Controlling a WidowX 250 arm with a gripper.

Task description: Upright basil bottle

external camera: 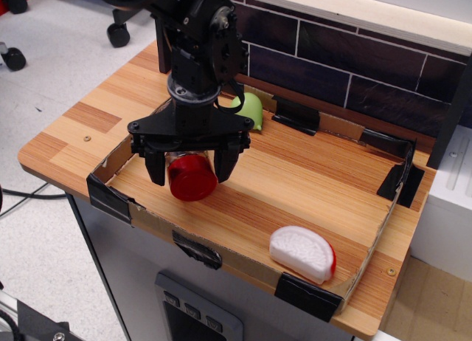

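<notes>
1. Wooden table: light plank surface carrying a shallow cardboard tray, whose corners are bound with black tape; a dark tiled wall runs along the far side.
2. Black robot arm: reaches down from the far left over the tray's left part.
3. Gripper: fingers spread wide, one finger to the left and one to the right of the basil bottle; whether either touches it cannot be told.
4. Basil bottle: lies on its side in the tray's left near part, directly under the gripper, red cap pointing toward the near edge.
5. White half-round piece: red-edged, in the tray's near right corner, well apart from the bottle.
6. Green pear: at the tray's far wall, just behind the arm.
</notes>
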